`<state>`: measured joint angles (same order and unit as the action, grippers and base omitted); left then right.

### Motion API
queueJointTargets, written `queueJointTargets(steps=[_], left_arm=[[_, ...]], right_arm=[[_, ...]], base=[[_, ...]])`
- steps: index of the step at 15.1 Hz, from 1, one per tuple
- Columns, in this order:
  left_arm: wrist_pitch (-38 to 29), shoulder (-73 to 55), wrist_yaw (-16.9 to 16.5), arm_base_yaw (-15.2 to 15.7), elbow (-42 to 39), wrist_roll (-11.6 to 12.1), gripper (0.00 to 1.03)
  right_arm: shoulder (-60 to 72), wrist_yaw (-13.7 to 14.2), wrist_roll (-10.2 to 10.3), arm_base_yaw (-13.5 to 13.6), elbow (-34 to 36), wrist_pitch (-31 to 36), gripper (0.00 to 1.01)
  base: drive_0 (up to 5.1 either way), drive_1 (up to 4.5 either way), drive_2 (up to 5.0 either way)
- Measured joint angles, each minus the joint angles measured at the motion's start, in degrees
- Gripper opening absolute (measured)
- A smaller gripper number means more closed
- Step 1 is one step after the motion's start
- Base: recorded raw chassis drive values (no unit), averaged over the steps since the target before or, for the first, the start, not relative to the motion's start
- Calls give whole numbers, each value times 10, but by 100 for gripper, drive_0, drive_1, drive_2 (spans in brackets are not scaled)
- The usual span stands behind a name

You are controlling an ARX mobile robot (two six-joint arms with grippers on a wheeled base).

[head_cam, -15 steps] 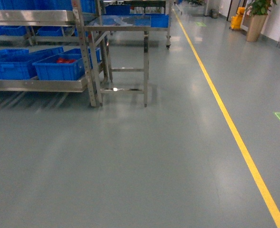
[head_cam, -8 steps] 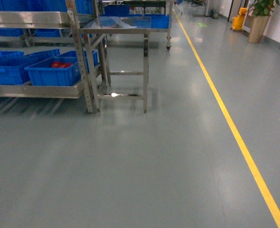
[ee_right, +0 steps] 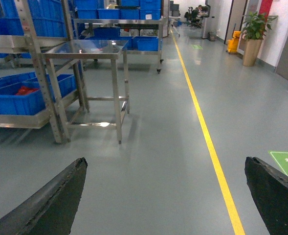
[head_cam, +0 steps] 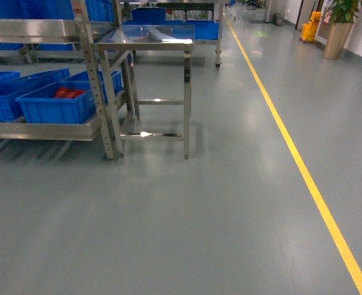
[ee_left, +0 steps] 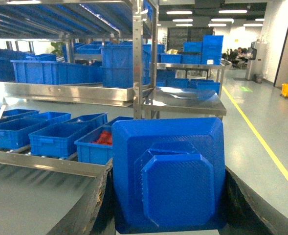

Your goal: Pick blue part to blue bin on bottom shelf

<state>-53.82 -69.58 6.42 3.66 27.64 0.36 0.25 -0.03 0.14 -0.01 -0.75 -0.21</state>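
The blue part fills the lower middle of the left wrist view, and my left gripper is shut on it, one dark finger on each side. Beyond it the bottom shelf carries a row of blue bins; one bin holds red pieces. In the head view the bottom shelf lies at the left with blue bins on it, and neither gripper shows there. My right gripper is open over bare grey floor, with nothing between its fingers.
A steel table on thin legs stands right next to the rack's upright post. A yellow floor line runs along the right. Upper rack levels hold more blue bins. A potted plant stands far right.
In the head view the rack and the steel table have slid left and downward and look nearer. The green floor mark at the right edge has nearly passed out of view.
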Motion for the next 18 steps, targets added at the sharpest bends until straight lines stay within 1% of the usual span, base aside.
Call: queueJointTargets(steps=[18], left_arm=[[6,-1,2,0,0,0,45]], right_arm=[[0,0,0,0,0,0,98]], base=[[5,416,-405]])
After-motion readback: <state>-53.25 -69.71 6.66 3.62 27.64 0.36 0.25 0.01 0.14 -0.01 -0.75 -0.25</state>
